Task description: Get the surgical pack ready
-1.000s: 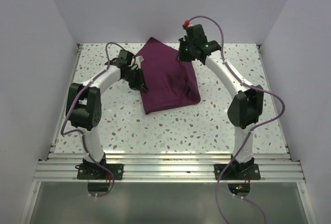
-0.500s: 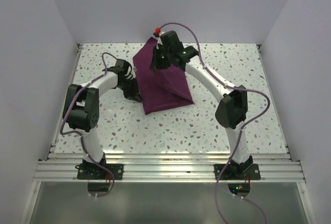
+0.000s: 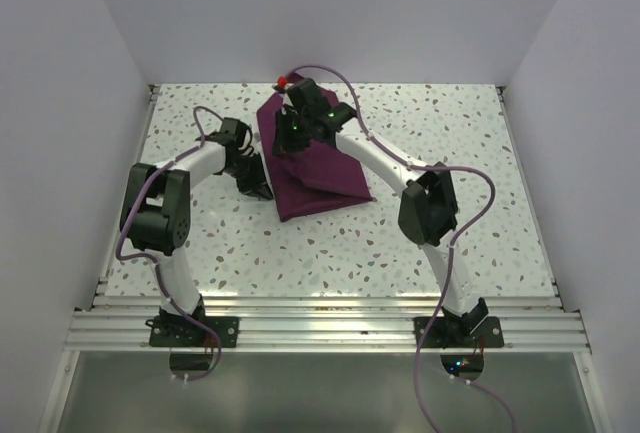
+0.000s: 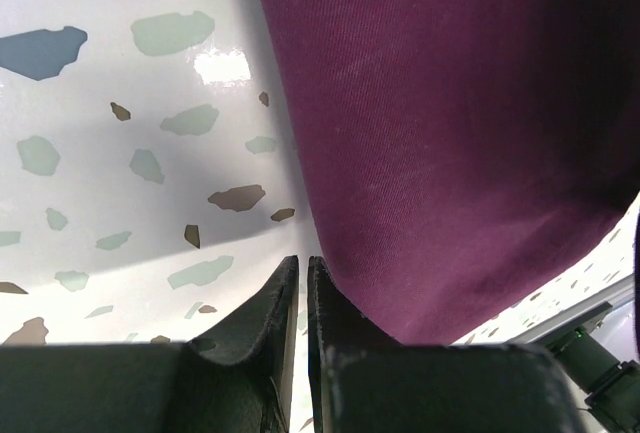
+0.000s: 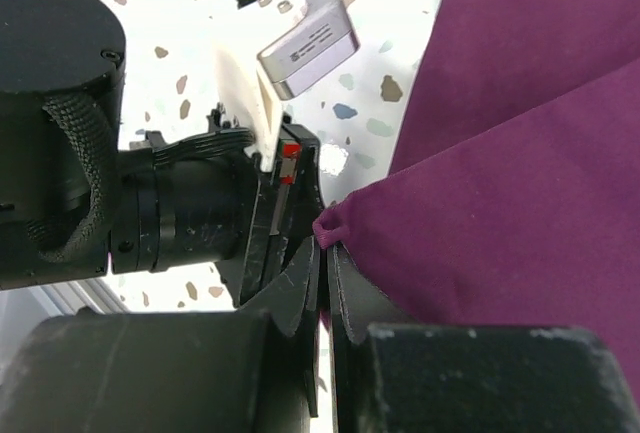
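The right gripper (image 5: 322,253), fingers clamped on a small pinch of the plum-purple cloth (image 5: 500,233), holds one corner raised above the bundle's far-left part, so that a flap lies doubled across the top of the pack. The left gripper (image 4: 302,288) sits low at the cloth's left edge, its fingers drawn almost together with only a thin slit between them. The hem runs just beside the right-hand finger, and whether any fabric is caught there cannot be told.

Seen from above, the cloth lies as a folded, roughly wedge-shaped bundle toward the far middle of the speckled terrazzo table (image 3: 430,153), between the two arms. No steel tray, instruments or gauze show in any view, so if they are part of this pack they are presumably not inside yet.

The cloth is partly folded: the sheet is gathered and at least one flap is over. What appears to come next is laying the held corner down, closing any loose edges on the left, and releasing both grips.
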Robot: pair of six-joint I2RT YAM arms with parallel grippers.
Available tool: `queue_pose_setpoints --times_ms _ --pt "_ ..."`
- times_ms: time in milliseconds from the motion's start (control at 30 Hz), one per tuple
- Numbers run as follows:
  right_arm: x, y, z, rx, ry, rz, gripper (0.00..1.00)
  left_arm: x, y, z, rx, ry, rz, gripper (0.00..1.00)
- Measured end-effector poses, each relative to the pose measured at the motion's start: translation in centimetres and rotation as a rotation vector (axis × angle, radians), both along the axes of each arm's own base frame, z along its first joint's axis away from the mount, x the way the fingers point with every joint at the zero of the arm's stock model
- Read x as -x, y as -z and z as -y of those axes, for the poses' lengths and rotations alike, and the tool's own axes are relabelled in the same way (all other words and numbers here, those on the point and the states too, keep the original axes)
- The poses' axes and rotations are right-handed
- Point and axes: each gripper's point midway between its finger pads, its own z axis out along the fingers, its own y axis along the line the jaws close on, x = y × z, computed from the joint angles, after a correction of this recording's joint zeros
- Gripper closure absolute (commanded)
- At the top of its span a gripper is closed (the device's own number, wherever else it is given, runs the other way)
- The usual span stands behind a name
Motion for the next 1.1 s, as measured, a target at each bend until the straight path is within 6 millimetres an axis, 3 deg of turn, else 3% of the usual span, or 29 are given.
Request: queue_pose_setpoints --times_ms 533,900,967,1000,1100 --pt "1.5 0.8 -2.2 -0.029 -0.045 -0.029 1.00 -0.1 0.1 -0.4 -0.001 -0.014 0.004 0.85" --pt "1.9 7.1 -3.2 0.001 -0.048 -0.146 0.99 -0.4 -1.2 -3.6 -0.049 -0.091 0.032 0.81" --pt "2.1 7.4 -3.3 -0.001 -0.049 -0.158 0.90 -0.4 -1.1 -4.2 -0.054 -0.107 0.029 0.81" --pt "2.2 7.5 -3.3 -0.003 -0.050 -0.165 0.74 -0.5 -1.1 -4.7 -0.057 -0.118 0.026 0.80" --pt "2.4 7.4 -3.5 -0.011 -0.055 -0.175 0.57 -0.6 -1.0 -5.9 -0.063 -0.144 0.019 0.74"
